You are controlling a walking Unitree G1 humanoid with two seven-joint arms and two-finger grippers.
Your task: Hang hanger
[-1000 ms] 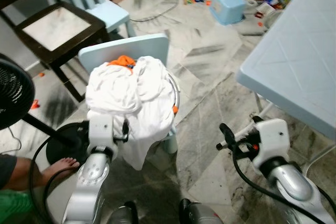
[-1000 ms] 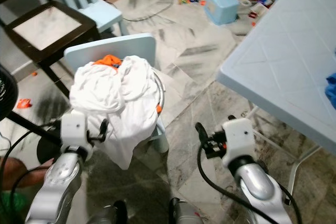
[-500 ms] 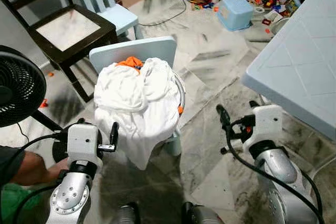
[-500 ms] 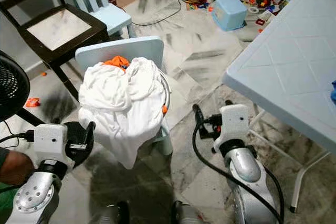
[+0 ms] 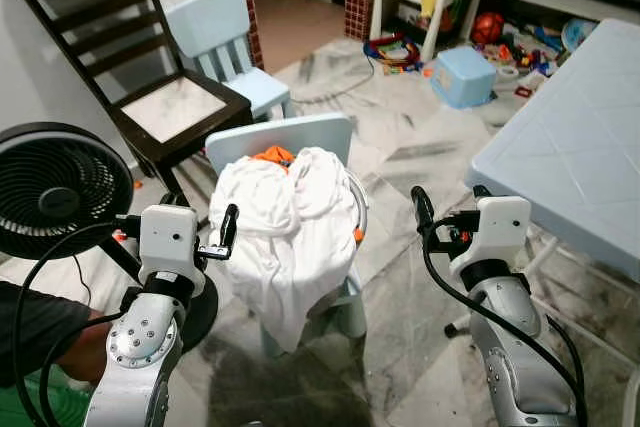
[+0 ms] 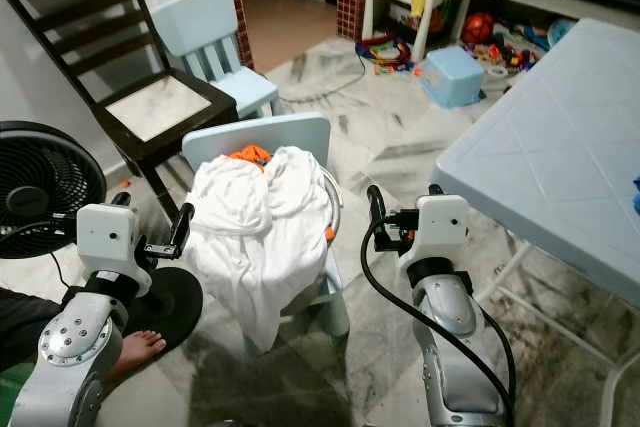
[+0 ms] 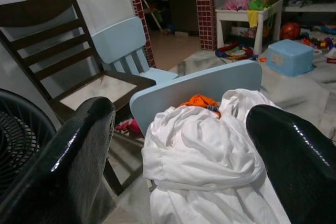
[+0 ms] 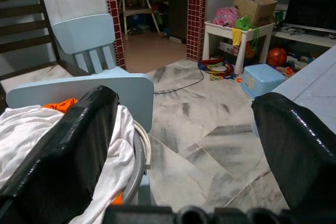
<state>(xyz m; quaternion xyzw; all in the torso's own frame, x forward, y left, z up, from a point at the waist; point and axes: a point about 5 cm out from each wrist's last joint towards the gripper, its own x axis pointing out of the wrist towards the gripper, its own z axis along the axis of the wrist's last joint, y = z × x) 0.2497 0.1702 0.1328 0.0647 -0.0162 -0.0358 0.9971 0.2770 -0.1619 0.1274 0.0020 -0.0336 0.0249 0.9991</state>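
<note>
Seemingly buried under soft, light laundry (image 5: 290,217), any hanger is hiding; both end effectors, left (image 5: 228,227) and right (image 5: 420,209), are hovering spread apart, empty.

Our right gripper (image 8: 184,145) has its two black fingers (image 8: 63,150) spread wide apart, nothing between them. Past them we see a pale blue kid's chair (image 8: 105,90) piled with white cloth (image 8: 31,129), a bit of orange (image 8: 60,104) poking out. Farther back there's marble floor (image 8: 205,124), a blue tub (image 8: 259,78) and a white toy table (image 8: 233,38).
</note>
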